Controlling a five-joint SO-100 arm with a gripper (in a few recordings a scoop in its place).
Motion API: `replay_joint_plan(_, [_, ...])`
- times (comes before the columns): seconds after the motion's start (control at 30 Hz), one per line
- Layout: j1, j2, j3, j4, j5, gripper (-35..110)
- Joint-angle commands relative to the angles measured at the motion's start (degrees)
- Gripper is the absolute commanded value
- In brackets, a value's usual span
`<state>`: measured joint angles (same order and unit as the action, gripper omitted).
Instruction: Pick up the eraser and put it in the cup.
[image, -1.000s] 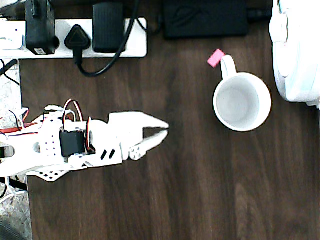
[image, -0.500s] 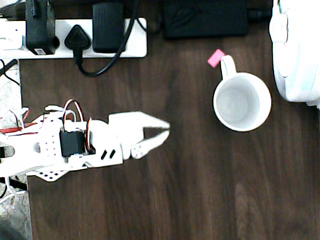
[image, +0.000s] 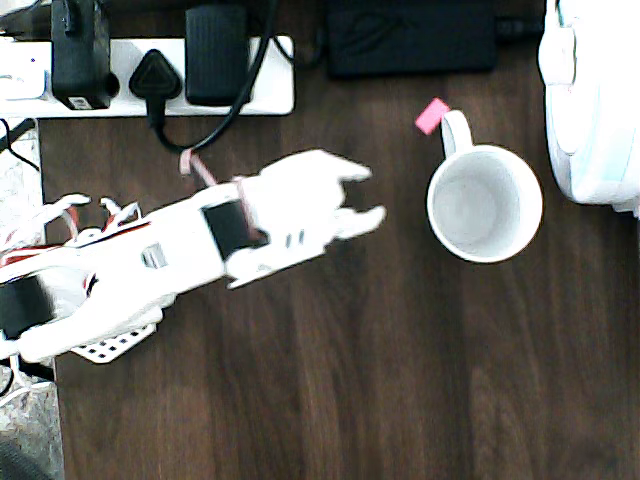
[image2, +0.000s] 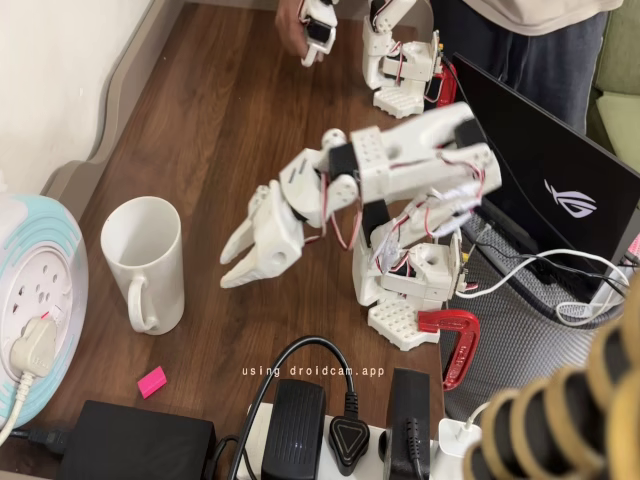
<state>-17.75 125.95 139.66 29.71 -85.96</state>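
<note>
A small pink eraser (image: 432, 115) lies on the dark wood table just left of the cup's handle; in the fixed view the eraser (image2: 151, 381) sits in front of the cup. The cup (image: 484, 203) is a white mug standing upright with an empty white inside, and in the fixed view the cup (image2: 145, 260) has its handle toward the camera. My white gripper (image: 368, 195) is open with nothing between its fingers. It hangs above the table left of the cup and below-left of the eraser. In the fixed view the gripper (image2: 233, 261) points down-left toward the cup.
A white power strip (image: 150, 75) with black plugs and a black adapter (image: 412, 38) line the top edge. A large white-and-pale-blue cable reel (image: 595, 100) stands right of the cup. A laptop (image2: 560, 190) and a red clamp (image2: 455, 340) sit by the arm's base.
The arm has swung up and stretched right, bringing the gripper closer to the cup and eraser. The jaws have opened. Eraser and cup have not moved.
</note>
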Motion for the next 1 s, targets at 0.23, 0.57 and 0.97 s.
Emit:
replay_joint_plan(0.23, [-4.5, -20.1, -16.6, 1.2, -8.9, 17])
replay_joint_plan(0.57, [-5.4, -37.7, -32.2, 3.1, -6.0, 17])
replay_joint_plan(0.97, [-7.9, -51.2, -48.6, 17.4, -5.4, 15])
